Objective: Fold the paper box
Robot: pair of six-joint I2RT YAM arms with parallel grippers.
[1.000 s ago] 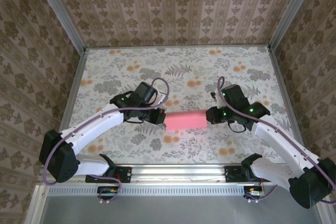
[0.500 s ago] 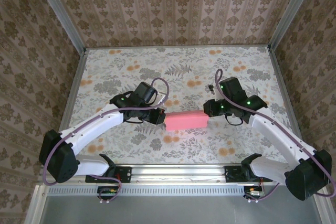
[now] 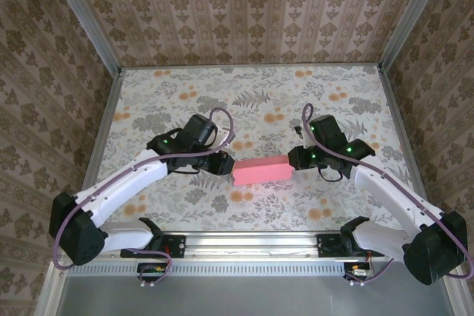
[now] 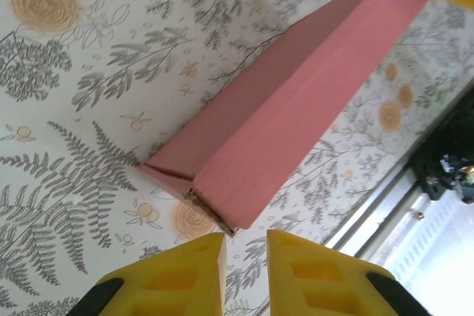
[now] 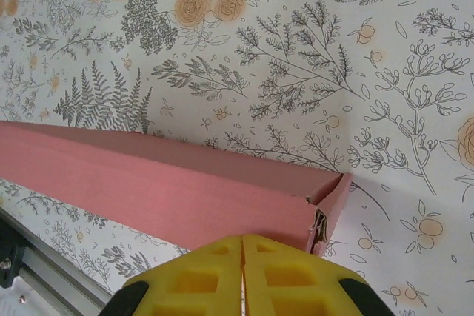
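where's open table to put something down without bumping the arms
Crowded: the middle, where the left gripper and right gripper sit at the ends of the paper box. The widest bare table is the far half, from them to the back wall. A narrower strip lies between the box and the front rail.

Far end of the paper box (image 5: 148, 179) beyond right wrist view's edge.

Both arms angled inward, left gripper (image 4: 244, 240) narrowly parted; right gripper (image 5: 242, 242) pressed closed
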